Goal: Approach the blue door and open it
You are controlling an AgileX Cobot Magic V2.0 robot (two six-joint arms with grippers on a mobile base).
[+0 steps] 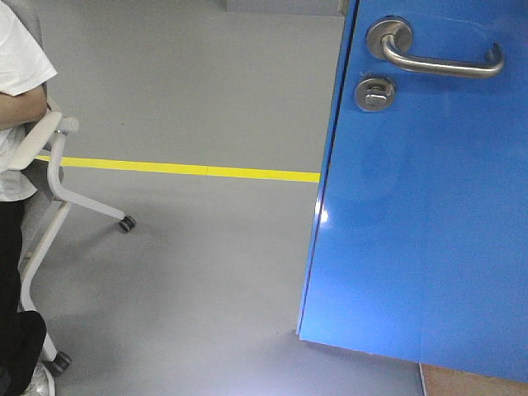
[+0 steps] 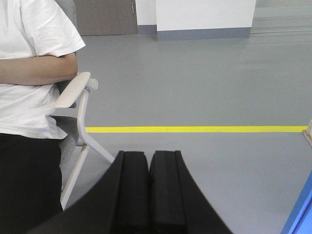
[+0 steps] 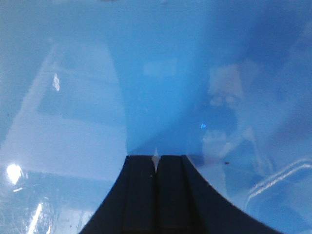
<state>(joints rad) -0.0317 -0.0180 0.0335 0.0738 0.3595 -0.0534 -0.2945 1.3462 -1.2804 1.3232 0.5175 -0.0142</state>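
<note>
The blue door fills the right of the front view, glossy, with its left edge swung toward me. Its steel lever handle sits at the top, a round lock just below. No gripper shows in the front view. My right gripper is shut with nothing between its fingers, pointing straight at the blue door, which fills that whole view at close range. My left gripper is shut and empty, facing open grey floor; a sliver of the blue door shows at the lower right.
A person in a white shirt sits on a white wheeled chair at the left. A yellow floor line crosses the grey floor. A tan wooden piece shows at the right edge of the left wrist view.
</note>
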